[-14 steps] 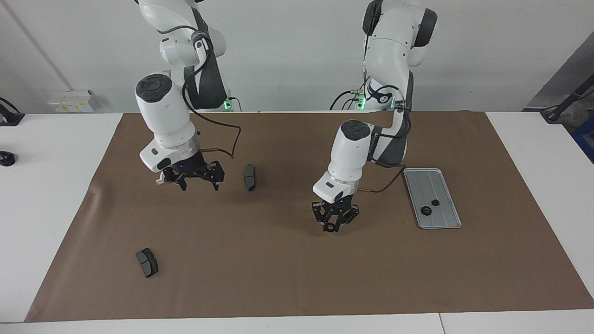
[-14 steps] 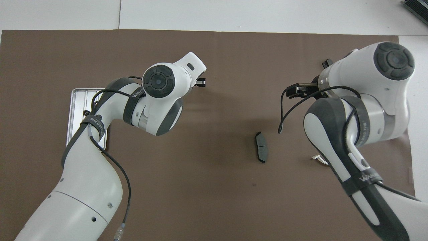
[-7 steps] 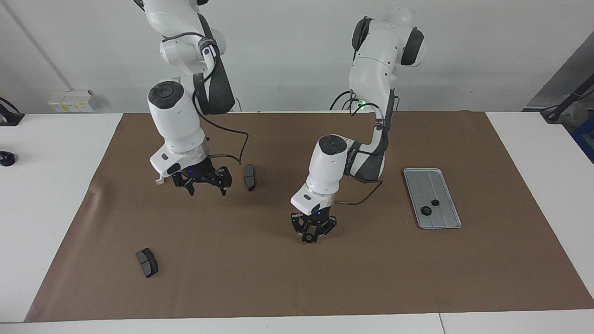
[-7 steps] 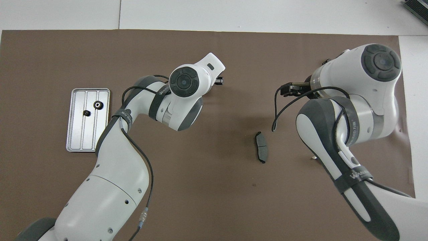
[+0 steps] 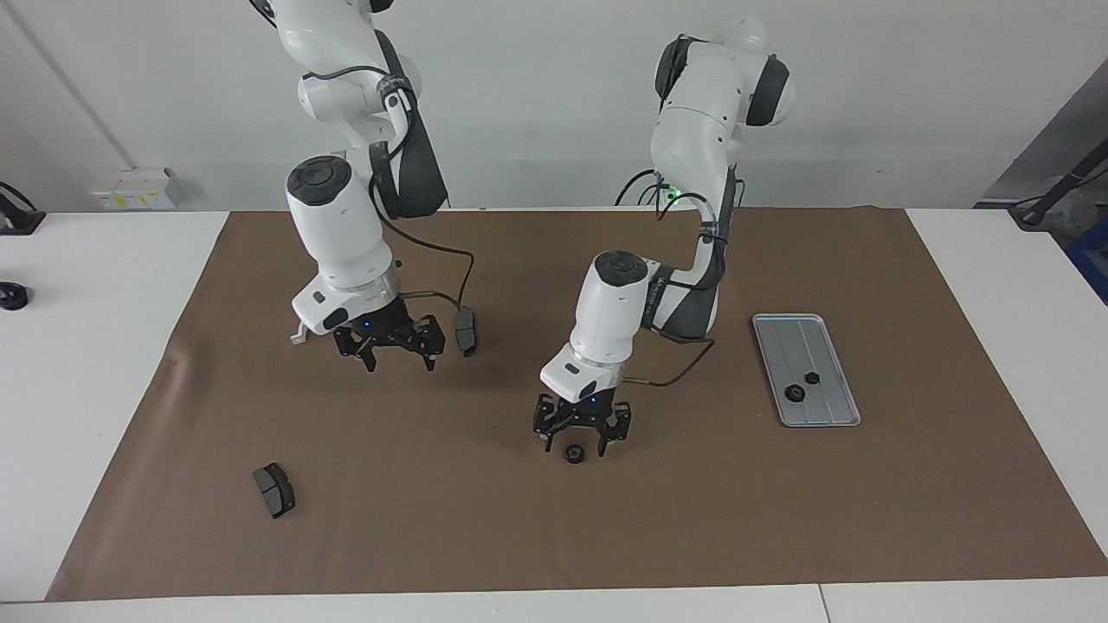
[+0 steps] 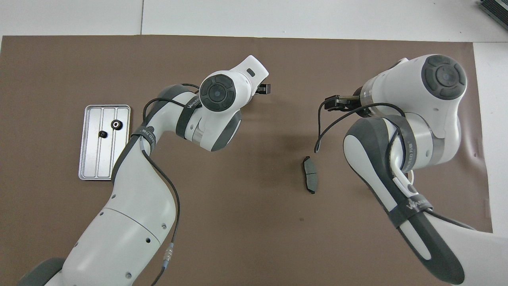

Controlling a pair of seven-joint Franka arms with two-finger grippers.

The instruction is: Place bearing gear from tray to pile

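Gear: small, dark, round, lying on the worktop mid-mat, well apart from the tray | left end effector: we are seeing it hovering over the gear, fingers apart | right end effector: moving in toward the gear, fingers apart

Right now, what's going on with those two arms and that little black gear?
Left gripper open, just over the gear on the mat. Right gripper open, moving in toward the gear. Two parts left on the tray. Nothing in the way.
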